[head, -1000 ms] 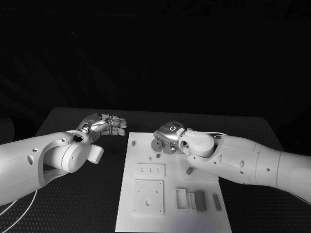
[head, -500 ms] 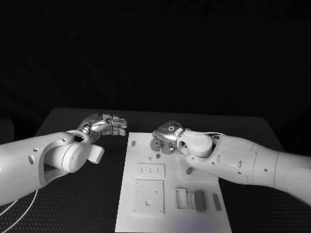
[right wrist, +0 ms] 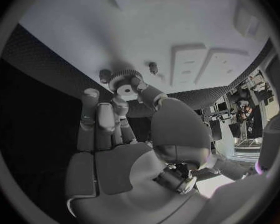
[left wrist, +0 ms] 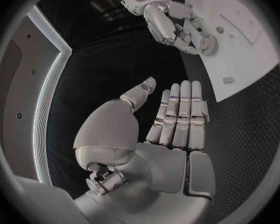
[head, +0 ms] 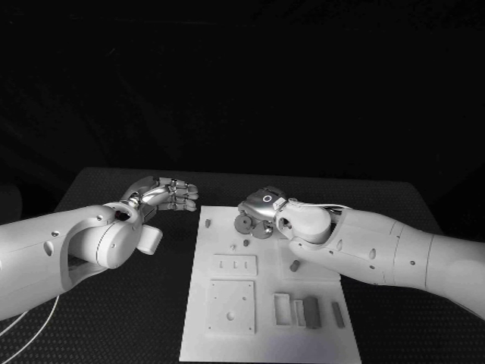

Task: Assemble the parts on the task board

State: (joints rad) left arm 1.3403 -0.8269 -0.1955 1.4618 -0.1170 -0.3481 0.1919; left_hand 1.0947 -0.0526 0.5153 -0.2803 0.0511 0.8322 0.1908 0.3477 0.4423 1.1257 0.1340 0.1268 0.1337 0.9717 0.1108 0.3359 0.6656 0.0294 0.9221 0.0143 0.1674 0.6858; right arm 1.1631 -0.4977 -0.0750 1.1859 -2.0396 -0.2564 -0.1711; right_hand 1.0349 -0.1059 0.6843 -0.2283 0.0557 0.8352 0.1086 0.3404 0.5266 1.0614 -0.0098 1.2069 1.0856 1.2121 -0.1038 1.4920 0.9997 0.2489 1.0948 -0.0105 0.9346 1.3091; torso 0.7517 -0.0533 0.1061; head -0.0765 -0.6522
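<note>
The white task board [head: 267,303] is laid on the black table [head: 123,318], and it is taken here as the landmark. At its far end, a round toothed gear [right wrist: 125,80] is held just above the board surface in the right hand [head: 267,214]; in the right wrist view the thumb and a fingertip [right wrist: 119,104] are placed against the gear's rim and top, so the gear is pinched, while the remaining fingers are stretched alongside, off the board's edge. Just beside the gear, two small dark pegs [right wrist: 153,66] are stood on the board. Nearer the middle of the board, a small raised block with three slots [head: 234,265] is found, and a short grey piece [head: 295,266] is laid a little to the side of it. Toward the near end, a larger square plate with a hole [head: 232,306] is set, and beside it two white open boxes and two grey bars [head: 311,312] are arranged. The left hand [head: 164,194] is held above the table just beside the far corner of the board, apart from it; its fingers [left wrist: 180,112] are straight and kept side by side, the thumb is spread away, and nothing is held.
</note>
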